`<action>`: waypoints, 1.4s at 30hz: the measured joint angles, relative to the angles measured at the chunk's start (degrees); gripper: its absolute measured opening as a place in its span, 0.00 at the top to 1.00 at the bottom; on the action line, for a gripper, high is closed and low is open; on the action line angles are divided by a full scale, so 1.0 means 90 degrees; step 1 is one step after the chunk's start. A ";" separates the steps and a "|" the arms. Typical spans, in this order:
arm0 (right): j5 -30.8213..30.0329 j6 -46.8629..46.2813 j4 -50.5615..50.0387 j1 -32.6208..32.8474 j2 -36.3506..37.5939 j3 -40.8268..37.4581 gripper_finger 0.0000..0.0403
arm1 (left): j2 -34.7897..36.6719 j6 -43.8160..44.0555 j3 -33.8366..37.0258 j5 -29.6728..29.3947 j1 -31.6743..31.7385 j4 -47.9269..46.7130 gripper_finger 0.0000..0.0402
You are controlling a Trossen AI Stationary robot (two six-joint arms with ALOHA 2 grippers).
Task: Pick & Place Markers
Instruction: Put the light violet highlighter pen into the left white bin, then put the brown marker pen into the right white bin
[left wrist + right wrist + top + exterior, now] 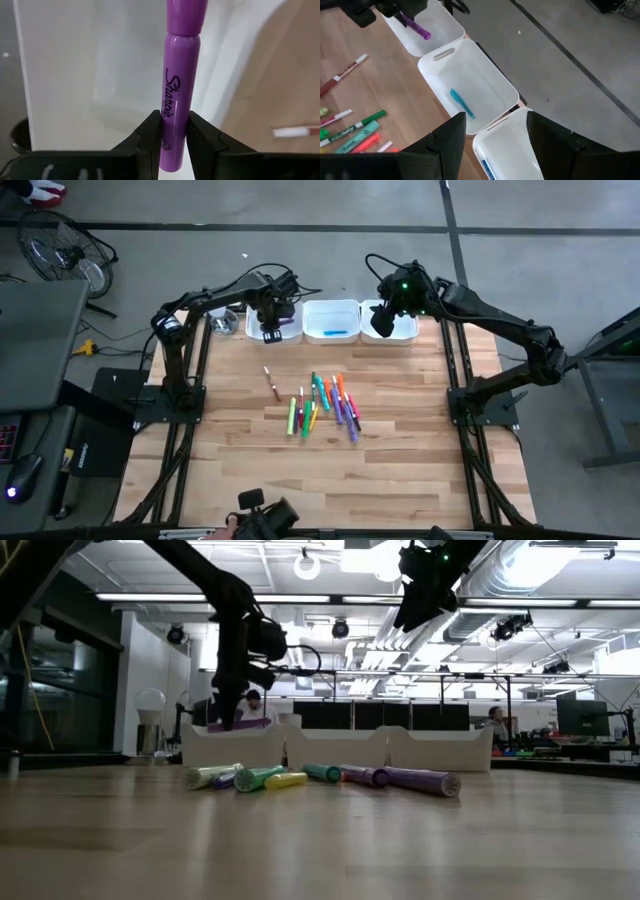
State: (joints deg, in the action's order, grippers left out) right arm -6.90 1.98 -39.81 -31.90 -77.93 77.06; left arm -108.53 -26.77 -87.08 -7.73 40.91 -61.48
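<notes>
Several markers (pixel 325 405) in green, yellow, orange, pink and purple lie in a loose pile mid-table and show as a row in the low view (pixel 330 776). One red-and-white marker (pixel 272 382) lies apart on their left. My left gripper (pixel 173 132) hangs over the left white tray (pixel 295 332), shut on a purple marker (pixel 180 60). My right gripper (pixel 496 117) is open and empty above the right tray (pixel 405 335). A blue marker (pixel 460 102) lies in the middle tray (pixel 332 305). My left gripper pinches the purple marker between its two fingers, on the barrel near its rear end (pixel 172 117). The marker lies across the fingers and sticks out sideways from them. It is lifted clear, its free end (pixel 426 34) above the left tray's inside.
Three white trays stand side by side at the table's far edge (pixel 340 750). Something blue lies in the right tray (pixel 487 167). Bare wood stretches between the marker pile and the near edge. A cup-like object (pixel 225 323) sits left of the trays.
</notes>
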 joint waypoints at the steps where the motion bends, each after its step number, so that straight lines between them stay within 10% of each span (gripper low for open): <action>1: 0.0000 0.0001 0.0000 0.0000 0.0000 0.0001 0.50 | -0.0039 0.0001 -0.0001 -0.0013 0.0002 -0.0023 0.83; 20: 0.0255 -0.0041 -0.0087 0.0002 0.0000 0.0000 0.50 | -0.0156 0.0815 0.0004 -0.0004 -0.0005 -0.0066 0.58; 42: 0.0248 -0.0049 -0.0260 0.0002 0.0000 0.0000 0.50 | 0.1400 0.2913 0.0012 0.1768 -0.1266 0.1056 0.73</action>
State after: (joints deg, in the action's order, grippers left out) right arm -4.66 1.54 -42.15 -31.88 -77.93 77.06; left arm -95.93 -0.56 -86.98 8.18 29.51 -51.97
